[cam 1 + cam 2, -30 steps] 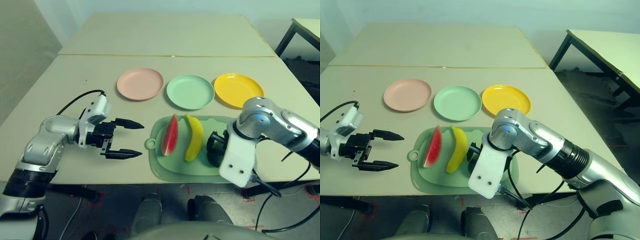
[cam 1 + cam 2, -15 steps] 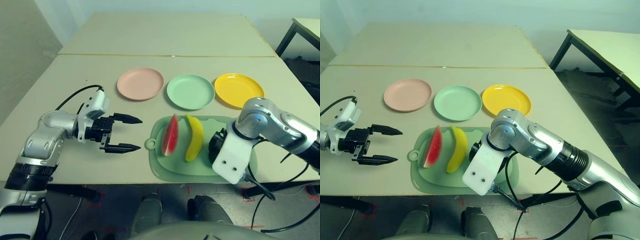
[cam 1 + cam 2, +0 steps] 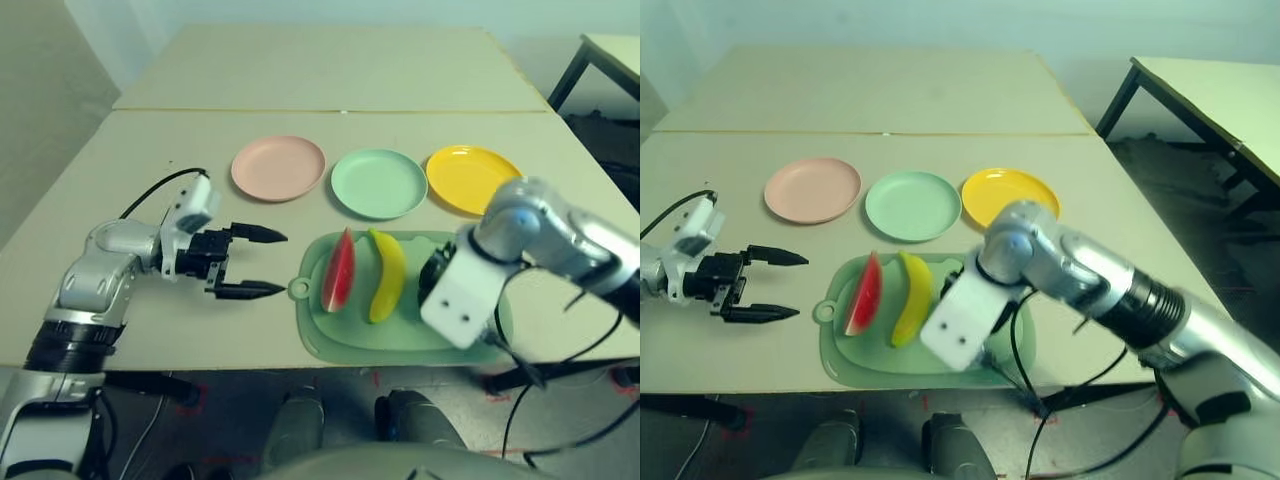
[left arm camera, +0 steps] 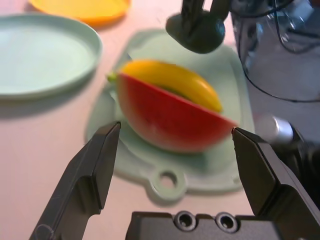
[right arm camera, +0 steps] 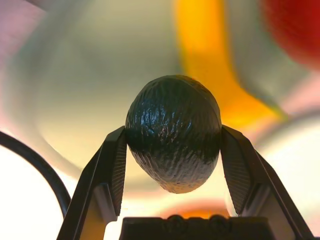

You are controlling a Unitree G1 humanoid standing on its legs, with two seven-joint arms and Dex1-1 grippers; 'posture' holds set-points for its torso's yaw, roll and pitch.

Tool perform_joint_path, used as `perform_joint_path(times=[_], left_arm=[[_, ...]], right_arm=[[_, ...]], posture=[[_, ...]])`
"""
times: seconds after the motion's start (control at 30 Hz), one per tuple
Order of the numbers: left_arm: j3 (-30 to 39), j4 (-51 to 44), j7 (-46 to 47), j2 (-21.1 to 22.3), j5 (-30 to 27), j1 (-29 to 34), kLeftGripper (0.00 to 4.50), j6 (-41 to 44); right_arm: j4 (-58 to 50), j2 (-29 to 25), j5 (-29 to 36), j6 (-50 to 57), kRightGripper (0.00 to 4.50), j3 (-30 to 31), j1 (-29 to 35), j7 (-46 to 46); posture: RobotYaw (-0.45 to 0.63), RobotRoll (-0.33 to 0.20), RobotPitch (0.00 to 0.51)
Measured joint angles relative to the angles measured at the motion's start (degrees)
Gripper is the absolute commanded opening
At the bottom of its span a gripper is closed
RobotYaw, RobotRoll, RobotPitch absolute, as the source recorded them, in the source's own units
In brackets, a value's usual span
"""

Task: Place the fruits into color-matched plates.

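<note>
Moving since the earlier frame, the right claw is clamping the avocado over the cutting mat. Near the mat, the left claw is standing apart.

Avocado mostly hidden behind the right arm, apparently blurred.

the right pincer has closed in on the avocado since a second ago and now grips it between both fingers; the avocado has come up off the green mat, carried with the wrist a little farther from the robot. the left pincer has also shifted slightly farther out over the desk
</note>
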Motion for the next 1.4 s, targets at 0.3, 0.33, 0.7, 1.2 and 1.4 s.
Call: perform_joint_path(times=[0.3,0.33,0.7,1.2,1.4], left_arm=[[1.49,-1.57,19.03,-3.59,6.83,-1.76,4.50,-0.26],[1.60,-2.09,21.50,-4.00,7.85,-1.95,4.50,-0.26],[2.53,-7.52,30.13,-5.90,8.82,2.07,4.50,2.23],[1.93,-7.75,28.96,-5.89,8.92,1.88,4.50,1.32],[1.84,-5.55,28.48,-5.89,10.05,0.02,4.50,0.26]], right_arm=[[26.33,12.70,-6.52,-8.99,2.99,-1.96,-6.55,-6.87],[30.58,15.27,-8.11,-10.54,2.99,-2.01,-7.76,-10.06],[65.39,28.72,-18.49,-21.34,2.99,-2.99,-14.15,-36.00],[75.53,29.74,-25.65,-24.82,2.99,-2.14,-13.60,-40.66],[75.52,29.67,-26.53,-25.25,4.02,-2.15,-13.59,-40.71]], posture=[[0.10,0.000,0.083],[0.10,0.000,0.083],[0.14,0.000,0.092],[0.11,0.000,0.094],[0.10,0.000,0.089]])
